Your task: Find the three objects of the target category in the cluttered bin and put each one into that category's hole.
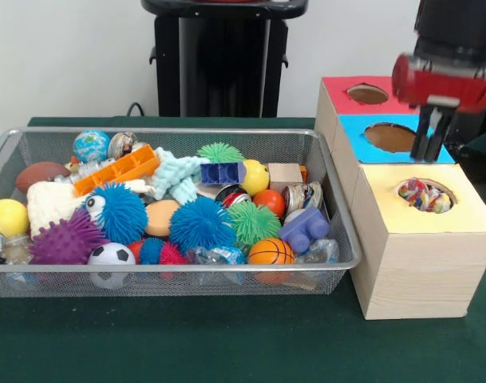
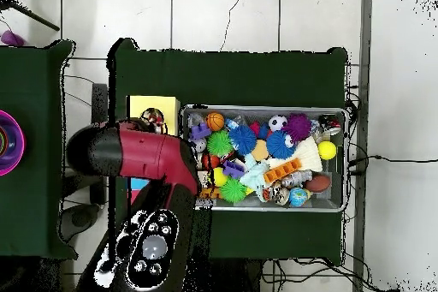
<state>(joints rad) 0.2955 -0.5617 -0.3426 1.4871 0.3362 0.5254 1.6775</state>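
Wire-mesh bin (image 1: 335, 209): a wide, shallow silver basket on the green desk (image 1: 227, 343), heaped with spiky balls, toy balls and plastic blocks; in the front view it lies left of and below the claw (image 1: 432, 132). A knotted rope ball (image 1: 304, 196), white with coloured strands, lies among the clutter near the bin's right end, the end nearest the claw. Yellow-topped wooden box (image 1: 426, 247): stands just beside that end, in front of and below the claw. Its round hole (image 1: 425, 194) holds another knotted rope ball (image 1: 422, 195), visible through the opening.
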